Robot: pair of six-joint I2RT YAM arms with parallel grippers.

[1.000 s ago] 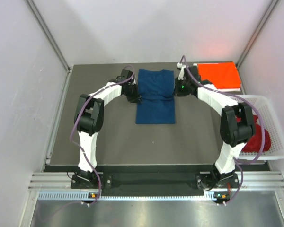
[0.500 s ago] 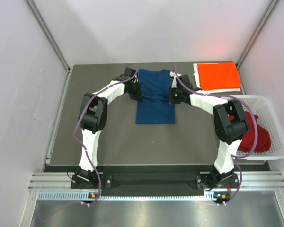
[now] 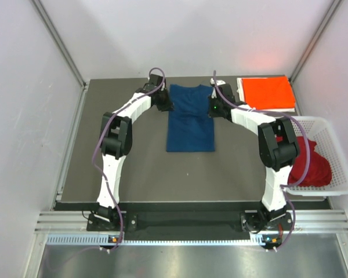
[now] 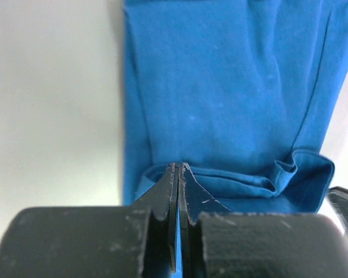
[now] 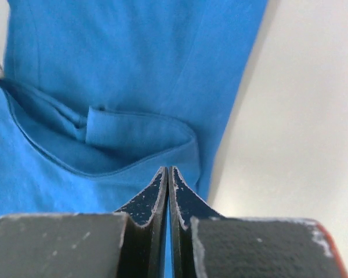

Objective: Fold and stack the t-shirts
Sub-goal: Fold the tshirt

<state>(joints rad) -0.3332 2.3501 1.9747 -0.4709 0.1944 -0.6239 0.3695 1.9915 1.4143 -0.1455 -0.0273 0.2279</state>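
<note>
A navy blue t-shirt lies lengthwise on the middle of the dark mat, partly folded into a narrow strip. My left gripper is shut on its left edge near the far end. In the left wrist view the jaws pinch a fold of the blue cloth. My right gripper is shut on the right edge. In the right wrist view the jaws pinch the cloth beside a rolled hem. A folded orange-red t-shirt lies at the far right. A dark red t-shirt is bunched in the basket.
A white lattice basket stands off the mat's right edge, next to the right arm's elbow. The dark grey mat ends at a metal rail on the left and at the front. White walls enclose the back and sides.
Both grippers have moved toward the far end of the navy shirt along its edges, and both arms have stretched farther out. The pinch across the shirt's middle has flattened.
</note>
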